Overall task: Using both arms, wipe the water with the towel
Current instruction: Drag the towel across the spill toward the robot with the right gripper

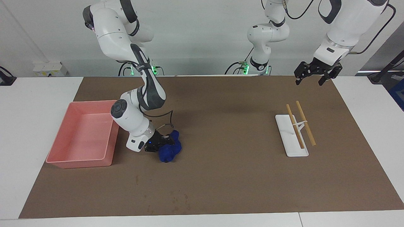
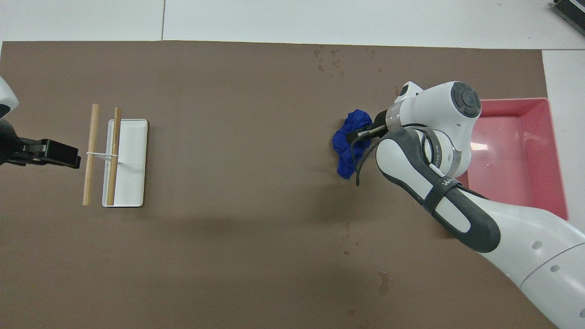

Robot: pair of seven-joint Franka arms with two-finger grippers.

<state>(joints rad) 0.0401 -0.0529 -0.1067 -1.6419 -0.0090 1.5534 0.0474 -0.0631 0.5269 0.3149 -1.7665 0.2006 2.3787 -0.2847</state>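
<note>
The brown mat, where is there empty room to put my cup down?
Lots of bare mat lies between the blue towel and the white tray. It is crowded by the pink bin, where the right gripper holds the towel.

R arm (image 1: 139, 94) comes down from its base, elbow bent, forearm angled low, wrist nearly at the mat. R gripper (image 1: 164, 143) sits tilted sideways at surface level, fingers clamped on the towel (image 1: 170, 150). L arm (image 1: 344, 25) waits, raised, wrist pointing down. L gripper (image 1: 311, 77) hangs in the air over the mat's edge at its own end, fingers spread wide w/ nothing between them.
</note>
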